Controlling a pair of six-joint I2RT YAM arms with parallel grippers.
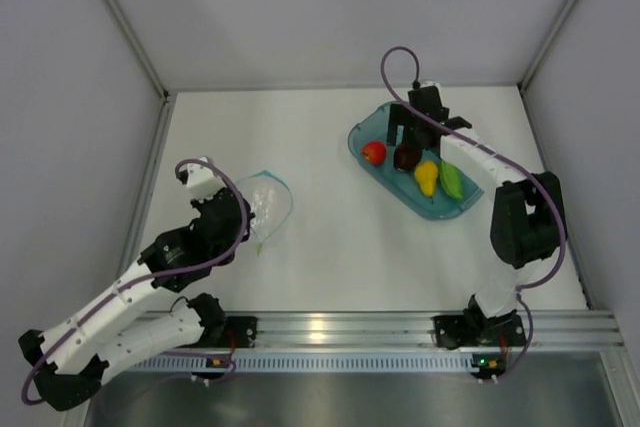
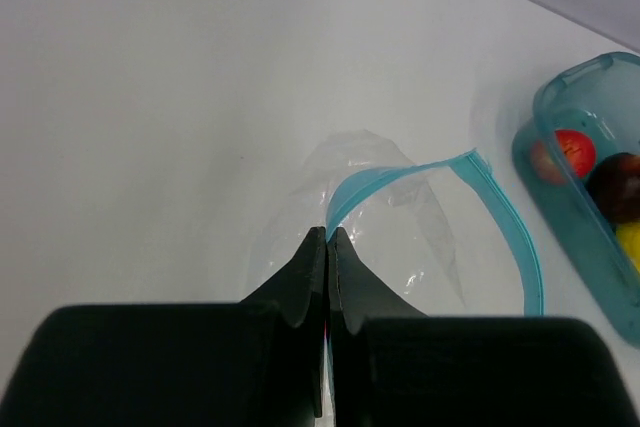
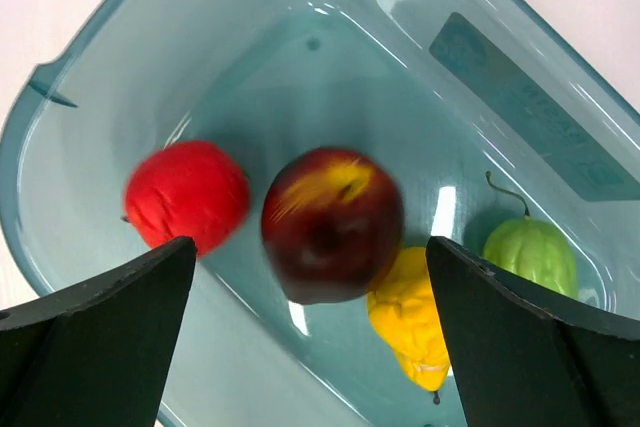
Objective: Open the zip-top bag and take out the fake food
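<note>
- The left gripper (image 2: 327, 239) was pressed together, pinching the bag (image 2: 400, 212) partway along its blue zip strip (image 2: 500, 217).
- The bag hung above the table (image 2: 150, 97), its mouth gaping.
- The right gripper (image 3: 310, 247) hung spread wide above the teal tray (image 3: 500, 77).
- The red piece (image 3: 187, 194), maroon piece (image 3: 332, 224), yellow piece (image 3: 410, 317) and green piece (image 3: 530, 255) lay in the tray, well apart from the bag.
</note>
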